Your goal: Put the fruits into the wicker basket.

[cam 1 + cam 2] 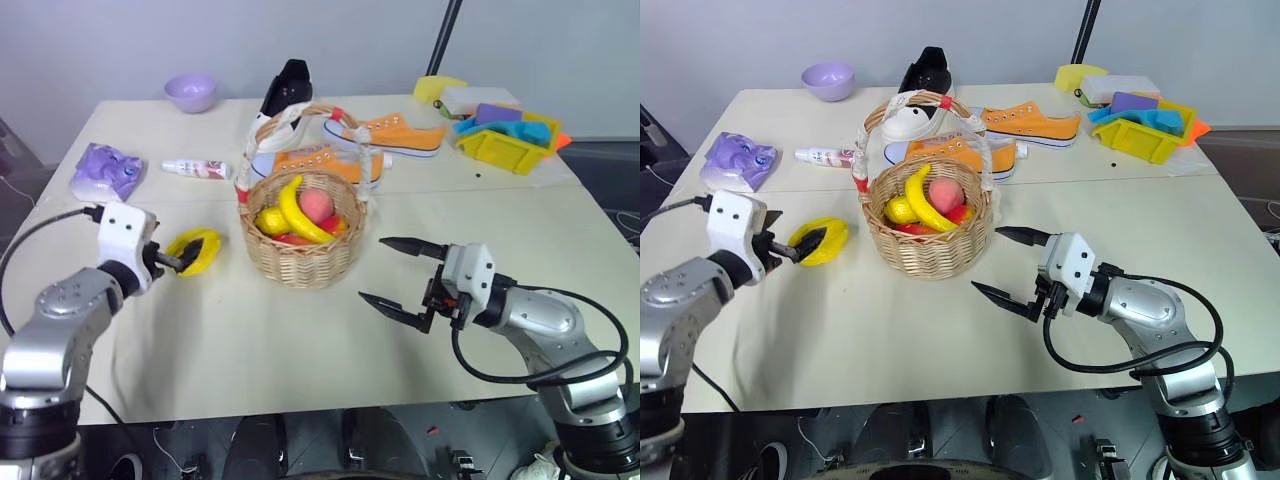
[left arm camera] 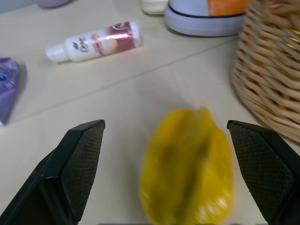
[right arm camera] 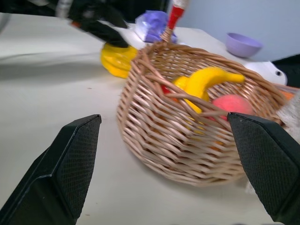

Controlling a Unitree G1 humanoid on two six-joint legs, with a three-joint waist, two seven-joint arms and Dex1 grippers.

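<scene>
Beside the wicker basket (image 1: 303,250), the left claw (image 1: 178,259) gapes wide around the starfruit (image 1: 200,250); the right claw (image 1: 397,275) spreads wide, empty.

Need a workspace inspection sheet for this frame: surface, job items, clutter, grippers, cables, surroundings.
Surface: beige table, seam across it.
Job's things: wicker basket holds banana, peach, lemon, red pieces; starfruit on the table beside it.
Clutter: purple bowl, purple packet, lotion bottle, orange sneakers, black shoe, yellow bin.
Grippers: left gripper open at the starfruit; right gripper open, empty.
Cables: black cable looped on right arm.
Surroundings: grey wall, black pole.
</scene>
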